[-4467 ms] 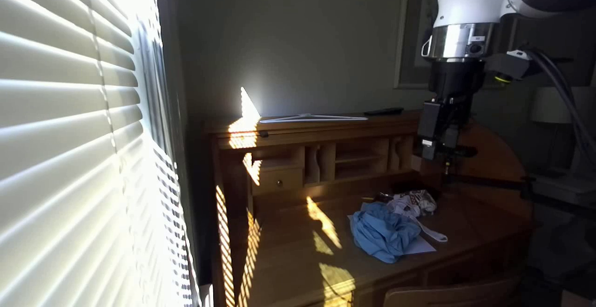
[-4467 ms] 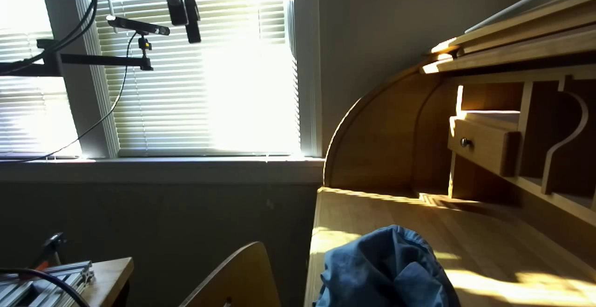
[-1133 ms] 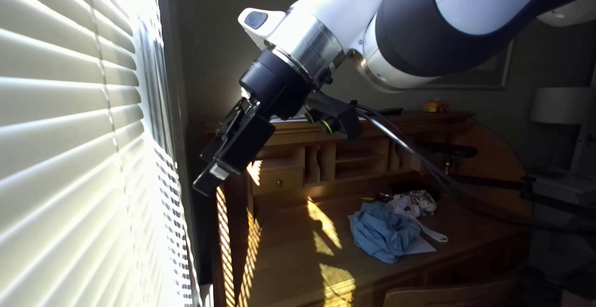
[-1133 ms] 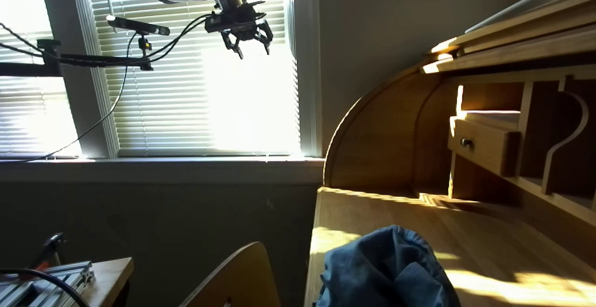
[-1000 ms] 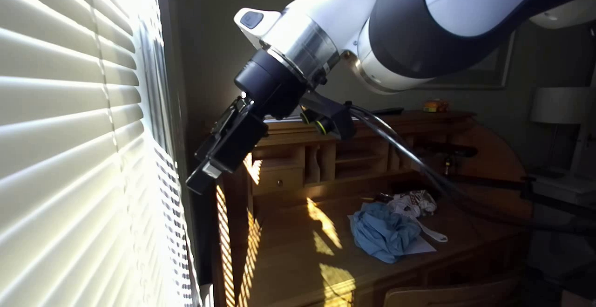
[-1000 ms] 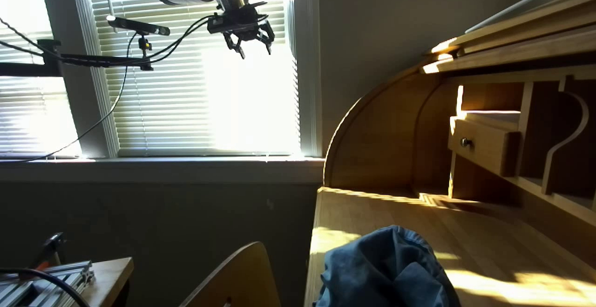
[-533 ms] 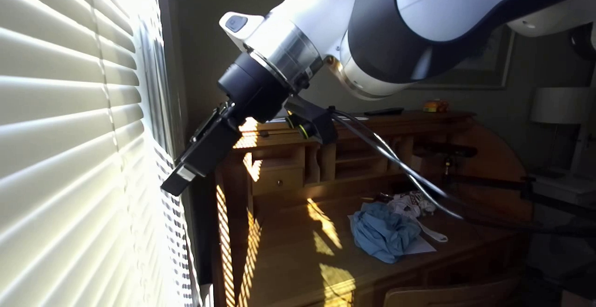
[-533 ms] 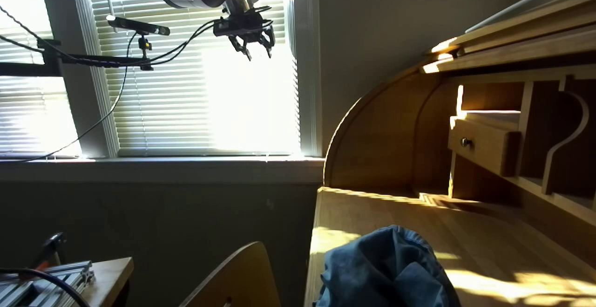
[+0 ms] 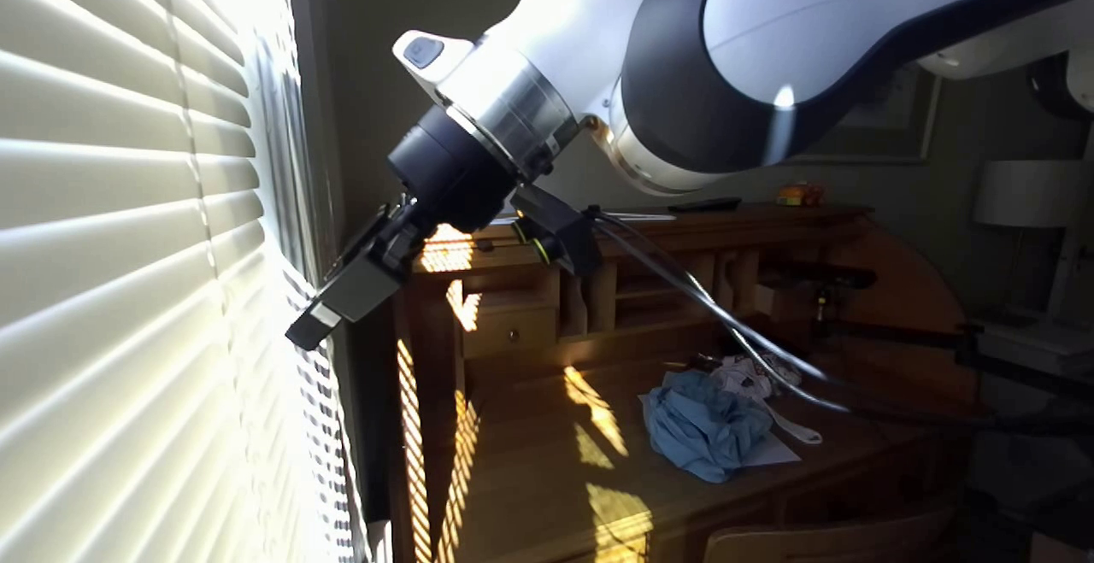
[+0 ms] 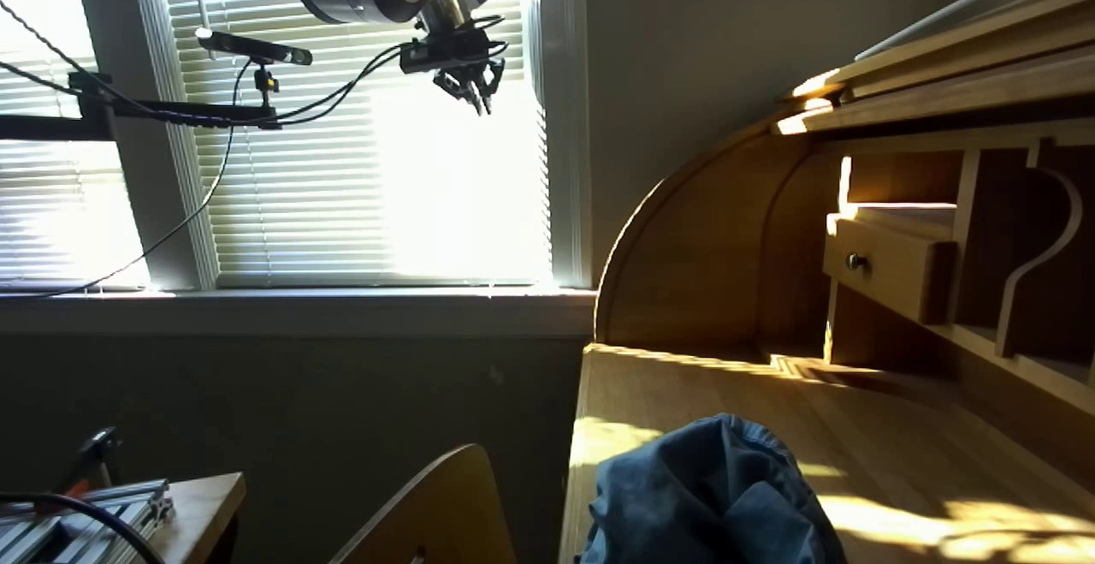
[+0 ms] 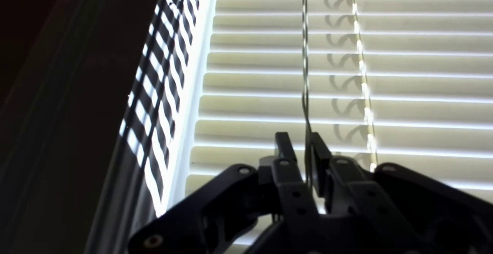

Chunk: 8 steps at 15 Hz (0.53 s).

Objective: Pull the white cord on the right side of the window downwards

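White slat blinds (image 10: 325, 204) cover the bright window, whose frame (image 10: 566, 136) borders it on the right. In the wrist view, a thin twisted cord (image 11: 305, 53) hangs in front of the slats and looks dark against the light. It runs down between the two fingers of my gripper (image 11: 300, 142). The jaws are narrow but open: a gap shows left of the cord, which lies close to the right finger (image 11: 320, 152); whether they touch I cannot tell. In both exterior views my gripper (image 9: 305, 332) points down at the blinds, and the cord cannot be made out there.
A wooden roll-top desk (image 9: 530, 443) stands beside the window, with a crumpled blue cloth (image 9: 705, 426) on it. A camera (image 10: 257, 46) on a black bar (image 10: 188, 112) is in front of the blinds. A chair back (image 10: 453, 504) rises below.
The arm has swung from over the desk to the window. Over the last second my gripper has moved closer to the blinds, and its fingers have drawn much nearer each other.
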### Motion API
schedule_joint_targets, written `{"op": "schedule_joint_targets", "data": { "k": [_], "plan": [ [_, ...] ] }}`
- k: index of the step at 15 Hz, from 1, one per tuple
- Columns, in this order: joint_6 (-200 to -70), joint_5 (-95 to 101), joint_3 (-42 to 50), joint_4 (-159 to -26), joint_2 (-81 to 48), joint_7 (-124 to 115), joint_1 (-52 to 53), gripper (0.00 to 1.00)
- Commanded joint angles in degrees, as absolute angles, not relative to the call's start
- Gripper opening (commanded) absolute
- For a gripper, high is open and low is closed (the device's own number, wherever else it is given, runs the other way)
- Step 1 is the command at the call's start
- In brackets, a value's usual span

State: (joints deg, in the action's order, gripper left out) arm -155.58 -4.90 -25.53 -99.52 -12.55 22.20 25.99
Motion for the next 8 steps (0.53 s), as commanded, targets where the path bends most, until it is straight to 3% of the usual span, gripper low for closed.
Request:
{"op": "schedule_joint_targets", "data": {
  "k": [1,8],
  "plan": [
    [-155.5,-3.7,-26.5,-97.5,-13.7,22.5,25.2,0.00],
    [-155.4,-4.1,-26.9,-98.5,-12.8,21.7,25.1,0.03]
  ]
}}
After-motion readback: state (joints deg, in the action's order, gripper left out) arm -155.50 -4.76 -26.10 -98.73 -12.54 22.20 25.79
